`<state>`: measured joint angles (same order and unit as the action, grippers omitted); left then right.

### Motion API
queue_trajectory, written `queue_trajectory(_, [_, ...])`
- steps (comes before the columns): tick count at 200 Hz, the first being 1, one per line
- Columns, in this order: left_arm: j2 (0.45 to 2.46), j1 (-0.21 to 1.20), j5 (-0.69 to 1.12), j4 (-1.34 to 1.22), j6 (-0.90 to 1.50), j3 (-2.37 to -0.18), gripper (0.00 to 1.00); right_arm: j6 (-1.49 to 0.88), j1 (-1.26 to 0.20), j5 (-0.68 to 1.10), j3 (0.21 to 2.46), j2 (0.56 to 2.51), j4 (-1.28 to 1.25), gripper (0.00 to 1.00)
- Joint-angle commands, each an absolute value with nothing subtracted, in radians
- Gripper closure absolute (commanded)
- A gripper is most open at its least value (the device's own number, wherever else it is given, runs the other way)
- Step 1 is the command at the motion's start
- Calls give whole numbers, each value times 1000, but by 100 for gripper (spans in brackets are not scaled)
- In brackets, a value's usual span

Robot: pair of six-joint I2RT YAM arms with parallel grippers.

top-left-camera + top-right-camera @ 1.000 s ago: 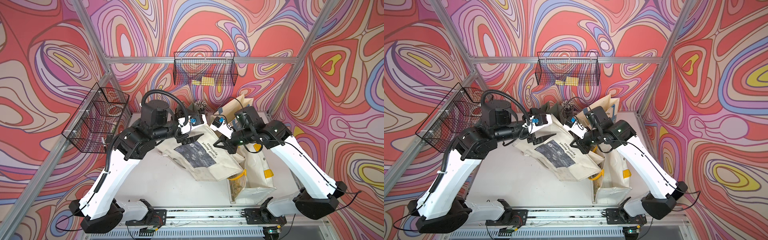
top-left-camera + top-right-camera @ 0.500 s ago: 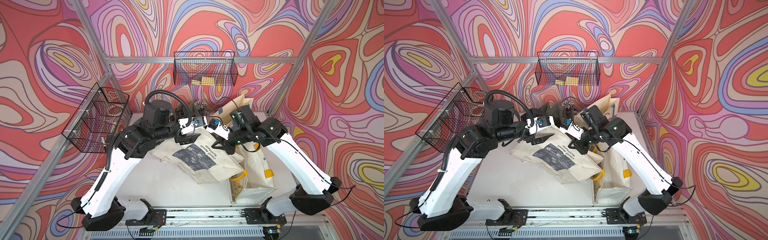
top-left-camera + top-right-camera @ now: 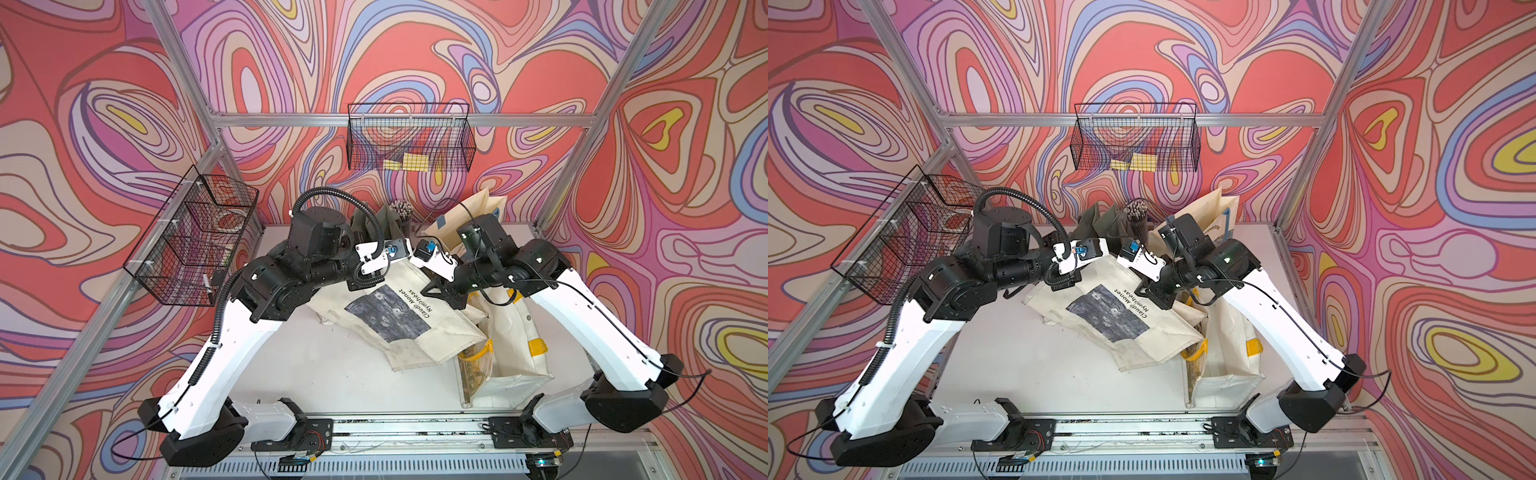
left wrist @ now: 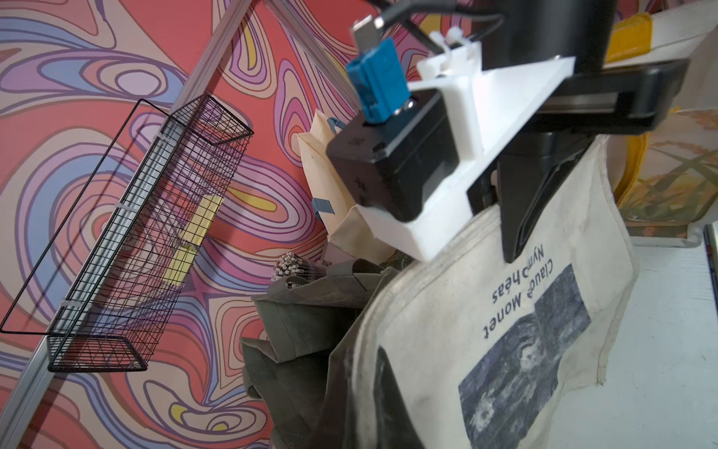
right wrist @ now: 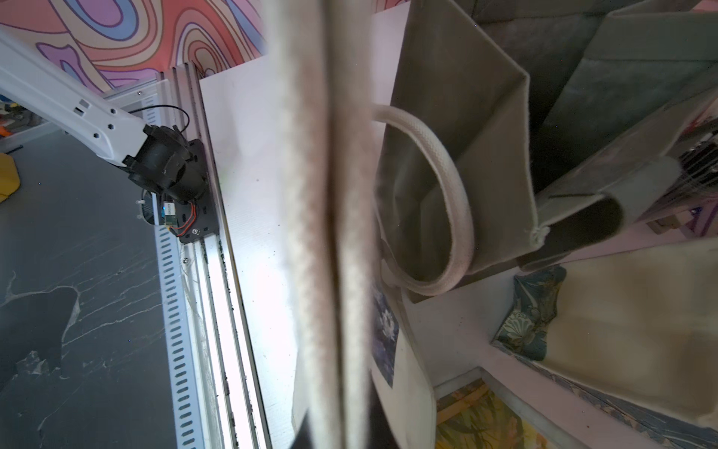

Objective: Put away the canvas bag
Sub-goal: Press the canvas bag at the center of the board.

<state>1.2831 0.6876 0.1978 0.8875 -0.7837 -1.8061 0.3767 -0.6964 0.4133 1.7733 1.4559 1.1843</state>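
Over table [image 3: 332, 365], L end effector [image 3: 365, 286] clamps canvas bag [image 3: 440, 332] rim; R end effector [image 3: 448, 297]: can't tell.

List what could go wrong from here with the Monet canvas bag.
Slip: the left gripper is shut on the top hem of the canvas bag, but the right gripper has an unclear hold there; the bag may sag or drop.
Snag: the olive bag and stick bundle stand just behind it; lifting could catch or topple them.
Knock: its lower corner reaches the standing bags; dragging might tip them.
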Motion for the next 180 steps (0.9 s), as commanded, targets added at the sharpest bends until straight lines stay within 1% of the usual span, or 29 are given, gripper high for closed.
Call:
queue_trajectory(1, [1225,687,182,758,-770,-1779,100,360,-704,493,1676,1400,1078,78])
queue_trajectory(37, [1172,670,212,713,-740,-1766,100,305,-703,541,1496,1331,915,67])
queue_trajectory(52, [1152,656,216,694,-705,-1755,100,285,-703,550,1445,1315,877,60])
queue_trajectory(62, [1141,644,225,688,-697,-1744,100,275,-701,550,1417,1305,864,58])
queue_trajectory(126, [1100,529,228,710,-667,-1727,100,178,-676,546,1216,1206,742,57])
queue_trajectory(169, [1086,505,170,715,-673,-1725,100,167,-674,551,1153,1212,692,57])
queue_trajectory(180, [1084,502,154,721,-676,-1726,100,169,-669,550,1145,1209,681,59])
